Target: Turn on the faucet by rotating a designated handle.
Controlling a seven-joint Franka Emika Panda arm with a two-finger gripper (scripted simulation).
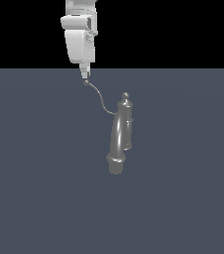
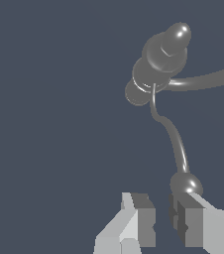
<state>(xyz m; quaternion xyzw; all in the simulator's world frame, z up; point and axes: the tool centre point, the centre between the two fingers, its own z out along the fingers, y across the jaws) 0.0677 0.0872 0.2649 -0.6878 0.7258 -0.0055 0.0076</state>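
We are bringing the tool (image 2: 162, 221), its pads slightly spread and pinching nothing, against the handle (image 2: 176, 144)'s ball tip, to push sideways and rotate it about the faucet (image 1: 120, 134).

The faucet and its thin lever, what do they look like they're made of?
The faucet looks like polished grey metal: bright highlights run along its thick arched spout and knobbed post. The handle seems the same glossy metal, a slim curved rod with a shiny ball tip. Being a simulator's render, that is only how it looks.

White boxy arm (image 1: 79, 37); claw (image 2: 163, 221) with grey pads (image 2: 144, 221).
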